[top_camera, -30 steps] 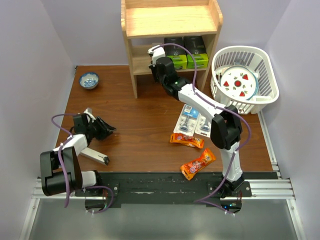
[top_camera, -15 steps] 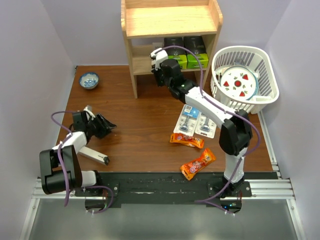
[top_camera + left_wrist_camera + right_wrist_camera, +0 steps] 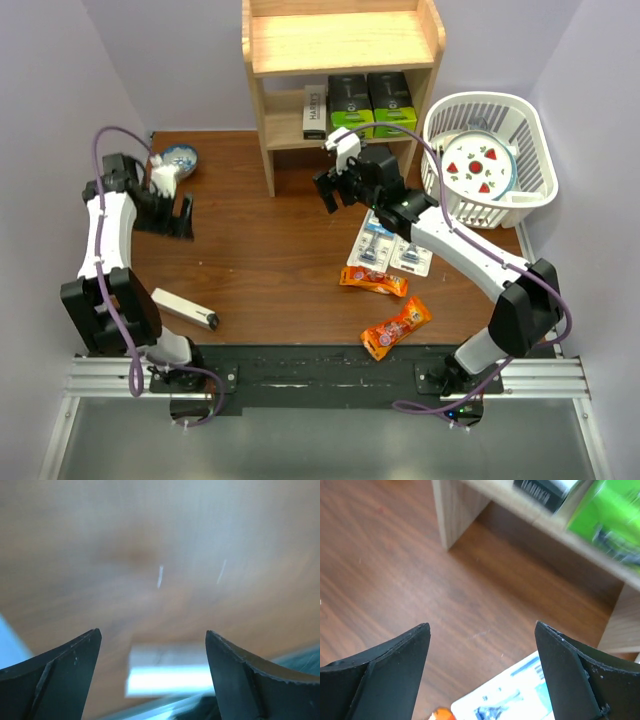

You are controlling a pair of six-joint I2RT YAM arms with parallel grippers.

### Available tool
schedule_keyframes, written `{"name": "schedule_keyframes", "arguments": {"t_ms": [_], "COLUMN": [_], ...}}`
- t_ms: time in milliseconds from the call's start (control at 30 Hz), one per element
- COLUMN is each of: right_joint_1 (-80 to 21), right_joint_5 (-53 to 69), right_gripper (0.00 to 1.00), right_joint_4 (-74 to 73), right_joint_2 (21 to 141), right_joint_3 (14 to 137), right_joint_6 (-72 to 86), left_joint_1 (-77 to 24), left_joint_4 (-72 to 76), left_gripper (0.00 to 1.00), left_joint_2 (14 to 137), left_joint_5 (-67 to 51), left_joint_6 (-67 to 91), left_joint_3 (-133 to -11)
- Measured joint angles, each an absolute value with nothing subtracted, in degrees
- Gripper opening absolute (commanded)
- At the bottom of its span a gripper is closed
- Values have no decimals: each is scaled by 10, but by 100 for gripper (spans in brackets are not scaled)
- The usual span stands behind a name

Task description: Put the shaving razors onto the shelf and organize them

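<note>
Brown table [image 3: 280, 260] beneath left jaws and right jaws, both spread apart; shelf [image 3: 455, 515] ahead of right jaws.

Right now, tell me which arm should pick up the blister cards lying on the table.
Right. The right gripper, open, hangs close to the blister cards. The left gripper, also open, is far off by the blue bowl.
</note>
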State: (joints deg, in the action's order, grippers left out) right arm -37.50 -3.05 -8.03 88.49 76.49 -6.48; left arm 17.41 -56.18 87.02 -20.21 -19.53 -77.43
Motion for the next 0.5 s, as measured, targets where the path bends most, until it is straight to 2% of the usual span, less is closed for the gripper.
{"name": "schedule_keyframes", "arguments": {"t_ms": [100, 200, 300, 500], "right_joint_1": [-375, -375, -375, -375], "right_joint_5": [-17, 0, 17, 32], "right_gripper": [90, 90, 91, 91], "right_joint_4": [-91, -98, -100, -100], "right_joint_2": [886, 888, 888, 888], "right_joint_3": [752, 752, 752, 751], "right_joint_6": [-64, -64, -62, -60], "left_joint_1": [217, 261, 270, 269], "left_joint_4": [-644, -692, -726, -739], "left_gripper": [94, 95, 96, 95], "left_joint_2": [826, 731, 666, 695], "left_joint_5": [-178, -155, -155, -158], "left_joint_6": [-403, -596, -742, -893], "left_joint_3": [-703, -625, -601, -584]}}
